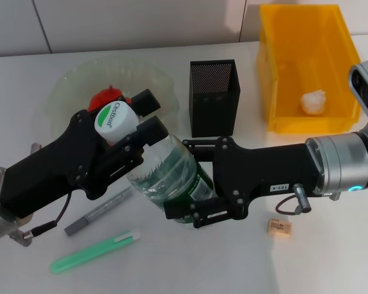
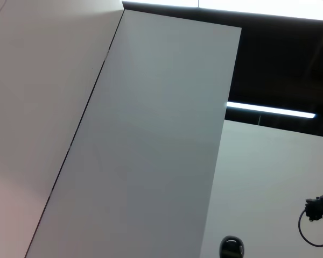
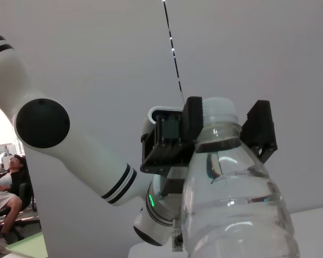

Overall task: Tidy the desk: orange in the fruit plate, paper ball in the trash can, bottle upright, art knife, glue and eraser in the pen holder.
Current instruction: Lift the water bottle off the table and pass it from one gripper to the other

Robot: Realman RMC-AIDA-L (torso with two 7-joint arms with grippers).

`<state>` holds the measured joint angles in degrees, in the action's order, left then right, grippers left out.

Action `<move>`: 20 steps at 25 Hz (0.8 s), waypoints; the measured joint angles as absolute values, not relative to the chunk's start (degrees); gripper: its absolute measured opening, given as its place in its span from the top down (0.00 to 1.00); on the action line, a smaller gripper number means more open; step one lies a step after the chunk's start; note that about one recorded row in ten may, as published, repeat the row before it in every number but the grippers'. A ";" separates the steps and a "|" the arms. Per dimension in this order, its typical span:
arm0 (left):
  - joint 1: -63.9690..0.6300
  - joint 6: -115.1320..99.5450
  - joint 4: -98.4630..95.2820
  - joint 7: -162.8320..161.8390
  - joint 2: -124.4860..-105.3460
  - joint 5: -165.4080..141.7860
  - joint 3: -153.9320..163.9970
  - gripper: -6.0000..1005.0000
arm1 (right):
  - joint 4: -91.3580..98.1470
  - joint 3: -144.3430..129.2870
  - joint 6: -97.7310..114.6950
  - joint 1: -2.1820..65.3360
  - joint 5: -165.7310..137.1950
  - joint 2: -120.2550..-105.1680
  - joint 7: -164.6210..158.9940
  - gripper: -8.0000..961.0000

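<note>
Bottle (image 1: 165, 168) (water-filled, likely heavy, slick): left tool (image 1: 127, 131) clamps its neck, right tool (image 1: 193, 211) is open around its lower body.

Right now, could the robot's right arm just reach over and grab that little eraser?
Probably not yet. The eraser lies in the open just beside the right arm, but the right gripper is open around the water bottle, which the left gripper grips at the cap.
</note>
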<state>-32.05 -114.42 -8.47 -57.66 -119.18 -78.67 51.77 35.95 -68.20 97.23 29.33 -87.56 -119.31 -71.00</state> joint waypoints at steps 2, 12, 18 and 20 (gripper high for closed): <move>-32.13 -114.44 -9.21 -57.88 -119.10 -78.56 52.72 0.56 | 37.35 -68.13 97.74 28.51 -87.63 -119.20 -71.83 0.18; -31.85 -114.18 -11.56 -60.34 -118.89 -78.50 53.70 0.56 | 47.04 -68.55 100.16 24.67 -89.44 -119.13 -77.86 0.18; -31.55 -114.02 -12.90 -61.71 -118.76 -78.61 54.04 0.56 | 50.68 -68.40 100.36 22.86 -90.92 -119.17 -79.61 0.18; -31.59 -114.03 -13.21 -61.84 -118.76 -78.60 54.30 0.56 | 51.04 -68.40 100.39 22.64 -90.98 -119.16 -80.06 0.18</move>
